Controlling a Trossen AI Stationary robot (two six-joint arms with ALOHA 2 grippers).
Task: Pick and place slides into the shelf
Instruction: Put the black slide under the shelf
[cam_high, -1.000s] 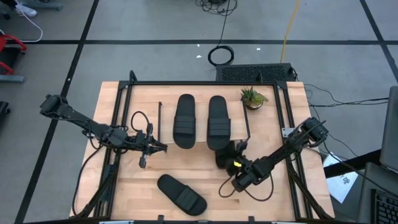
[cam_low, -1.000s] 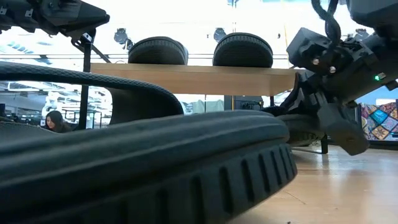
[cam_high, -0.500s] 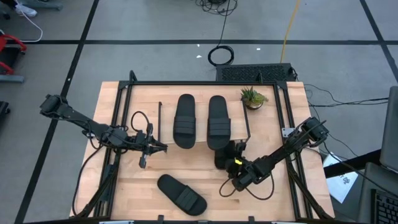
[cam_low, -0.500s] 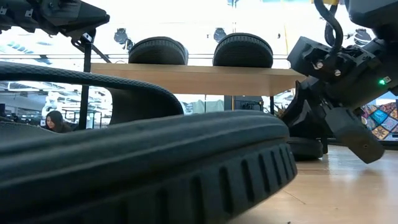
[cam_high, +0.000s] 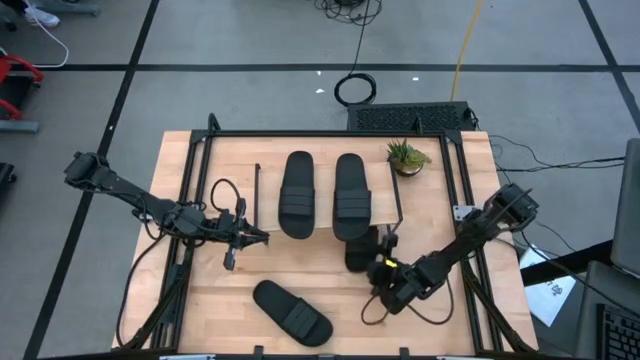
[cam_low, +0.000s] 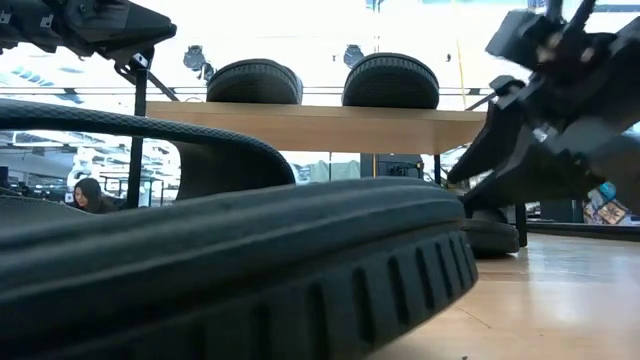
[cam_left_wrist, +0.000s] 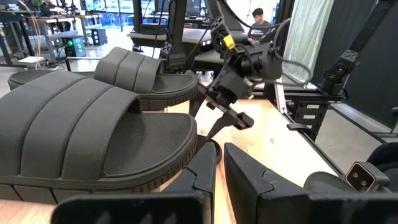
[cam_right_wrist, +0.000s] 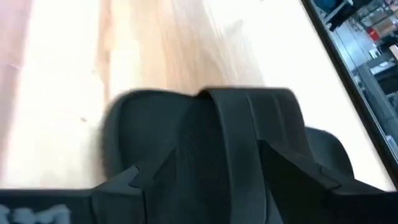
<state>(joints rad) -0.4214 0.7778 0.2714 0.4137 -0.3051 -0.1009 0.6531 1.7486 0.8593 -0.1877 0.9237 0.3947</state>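
Two of the black open-toe slide sandals lie side by side, toes toward the front edge, on the light wood plank top of the small low shelf (cam_high: 385, 200) with thin black metal legs: the left sandal on the shelf (cam_high: 296, 194) and the right sandal on the shelf (cam_high: 351, 195). A third black sandal (cam_high: 361, 247) sits on the pale wooden surface (cam_high: 330, 285) just in front of the shelf's right end, partly under the plank edge. The fourth black sandal (cam_high: 291, 311) lies diagonally on the surface near the front edge, well apart from the others; in the low view it fills most of the foreground and blocks much of the scene.

The right gripper (cam_high: 383, 266) is just beside the third sandal, on its front right side, and its jaws stand released, apart from the sandal rather than clamped on it. The right wrist view shows that sandal's strap close ahead.

The left gripper (cam_high: 262, 237) hangs over the surface at the shelf's left end, jaws clenched on nothing.

A small green potted plant (cam_high: 407, 157) stands at the shelf's far right corner. A coiled black cable (cam_high: 354, 89) lies on the grey floor beyond the surface.
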